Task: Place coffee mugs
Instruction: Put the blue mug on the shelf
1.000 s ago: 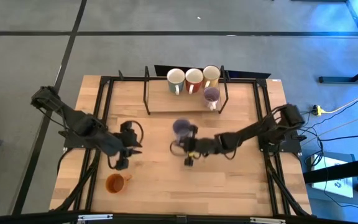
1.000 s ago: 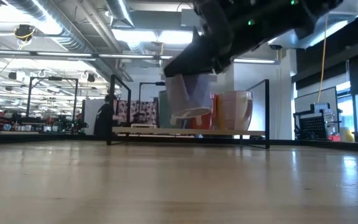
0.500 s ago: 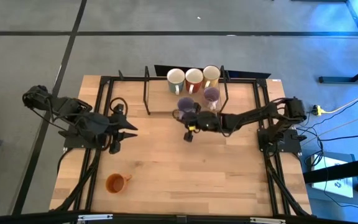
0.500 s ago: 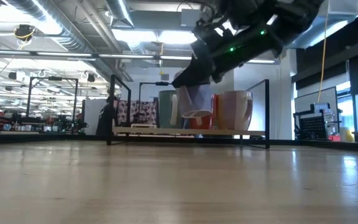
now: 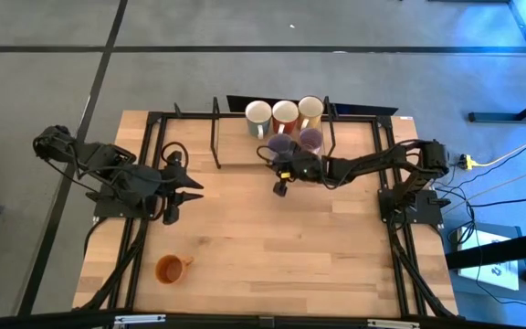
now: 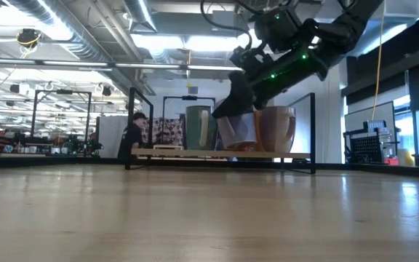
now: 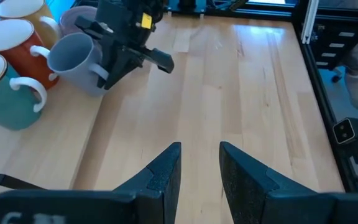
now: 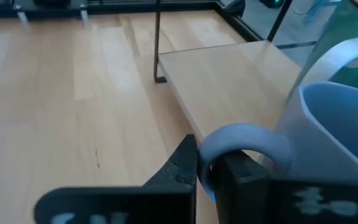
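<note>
Three mugs stand in a row at the back of a low wooden shelf (image 5: 240,155): a teal one (image 5: 258,117), a red-orange one (image 5: 285,115) and a cream one (image 5: 310,110). A lavender mug (image 5: 310,139) stands in front of them. My right gripper (image 5: 286,161) is shut on a second lavender mug (image 5: 278,144) right beside it, at the shelf. An orange mug (image 5: 170,268) stands on its base near the table's front left. My left gripper (image 5: 188,190) hangs open over the table's left part with nothing between its fingers (image 7: 166,171). My right gripper pinches the lavender mug's handle (image 8: 241,135) between its two fingers, at the loop's outer curve. The fingers come from the table's right, slanting a little downward. The mug (image 7: 73,59) is upright with its mouth up. Whether its base rests on the shelf (image 6: 195,154) I cannot tell.
Black upright bars (image 5: 215,128) frame the shelf on both sides. A black metal frame (image 5: 149,146) runs around the table. Bare wood lies between the shelf and the orange mug. A person (image 6: 131,135) shows in the room far behind the table.
My right gripper has carried the lavender mug from the table's middle toward the far edge, up to the shelf beside the other lavender mug, keeping hold of the handle. My left gripper has risen and drawn back toward the far left, then kept still.
</note>
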### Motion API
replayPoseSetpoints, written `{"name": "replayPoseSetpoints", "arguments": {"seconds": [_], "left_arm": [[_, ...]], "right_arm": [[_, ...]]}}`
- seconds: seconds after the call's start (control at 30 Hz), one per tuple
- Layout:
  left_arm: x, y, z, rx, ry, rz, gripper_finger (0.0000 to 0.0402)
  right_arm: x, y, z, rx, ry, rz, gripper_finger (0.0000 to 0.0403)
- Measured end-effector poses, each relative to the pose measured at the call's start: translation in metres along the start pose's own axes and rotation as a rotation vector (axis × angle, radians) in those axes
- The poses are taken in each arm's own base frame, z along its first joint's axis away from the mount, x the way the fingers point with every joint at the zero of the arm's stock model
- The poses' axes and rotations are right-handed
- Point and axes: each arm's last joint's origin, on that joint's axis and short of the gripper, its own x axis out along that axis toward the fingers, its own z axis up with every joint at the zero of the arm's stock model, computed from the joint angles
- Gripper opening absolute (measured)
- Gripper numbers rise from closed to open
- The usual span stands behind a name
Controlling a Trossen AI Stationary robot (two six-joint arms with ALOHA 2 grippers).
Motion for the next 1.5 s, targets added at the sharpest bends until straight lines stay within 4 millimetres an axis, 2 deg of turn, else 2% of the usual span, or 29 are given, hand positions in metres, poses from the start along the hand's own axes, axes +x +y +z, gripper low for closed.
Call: {"name": "replayPoseSetpoints", "arguments": {"seconds": [0.43,1.03,1.13,1.33,1.5], "left_arm": [[0.0,0.001,0.0,0.0,-0.007,0.018,0.0103],[0.0,0.0,0.0,-0.001,-0.007,0.017,0.0103],[0.0,0.0,0.0,-0.001,-0.007,0.017,0.0103],[0.0,0.0,0.0,-0.001,-0.007,0.017,0.0103],[0.0,0.0,0.0,-0.001,-0.007,0.017,0.0103]], "right_arm": [[0.004,-0.021,-0.001,-0.005,0.009,-0.017,0.0015],[0.004,-0.021,-0.006,0.01,0.061,-0.048,0.0034],[0.004,-0.021,-0.006,0.023,0.063,-0.058,0.0051],[0.003,-0.019,-0.006,0.019,0.064,-0.082,0.0118],[0.003,-0.018,-0.008,0.002,0.128,-0.097,0.0155]]}}
